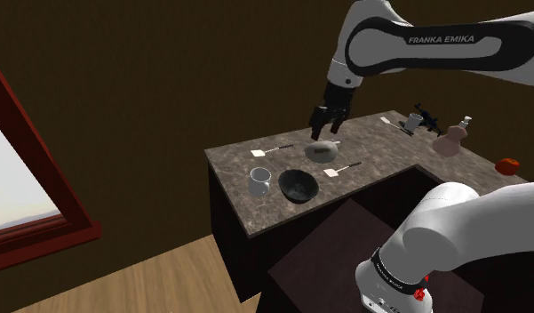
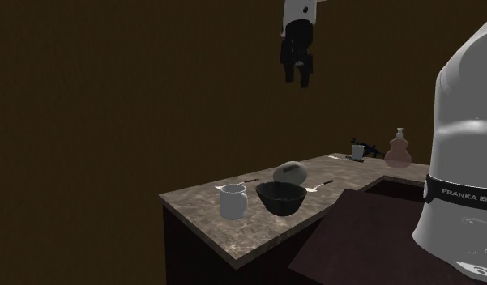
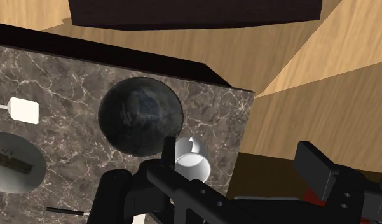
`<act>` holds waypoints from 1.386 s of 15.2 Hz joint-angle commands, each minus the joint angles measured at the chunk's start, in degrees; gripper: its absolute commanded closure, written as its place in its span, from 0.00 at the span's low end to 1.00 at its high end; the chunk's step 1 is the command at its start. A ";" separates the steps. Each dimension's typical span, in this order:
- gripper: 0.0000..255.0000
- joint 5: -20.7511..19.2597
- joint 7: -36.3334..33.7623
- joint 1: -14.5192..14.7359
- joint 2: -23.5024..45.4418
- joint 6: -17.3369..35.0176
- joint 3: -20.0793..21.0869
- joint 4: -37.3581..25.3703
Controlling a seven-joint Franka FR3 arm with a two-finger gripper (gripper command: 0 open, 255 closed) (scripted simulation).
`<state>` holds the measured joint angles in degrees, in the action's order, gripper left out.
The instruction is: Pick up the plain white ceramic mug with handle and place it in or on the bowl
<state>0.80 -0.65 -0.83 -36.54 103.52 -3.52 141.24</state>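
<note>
A plain white mug with a handle stands upright near the counter's front corner, on the shoulder view's left. Right beside it sits a dark round bowl with nothing in it. My black gripper hangs open and holds nothing, high above the counter and behind the bowl. The second exterior view shows the mug left of the bowl, with the gripper far above both. In the wrist view the bowl lies below the hand, and the mug is partly hidden by it.
A grey rounded object lies behind the bowl on the marble counter, with two white-headed utensils near it. A small mug, a bottle and a red object stand further back. Wooden floor lies below the counter's edge.
</note>
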 commanded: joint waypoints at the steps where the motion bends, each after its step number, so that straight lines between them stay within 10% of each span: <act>1: 0.00 -0.12 0.36 -0.03 2.95 4.65 -0.27 1.32; 21: 0.00 3.56 5.62 0.18 44.96 41.41 -2.13 -6.20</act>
<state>3.97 4.46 -0.51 6.12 143.50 -5.60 136.07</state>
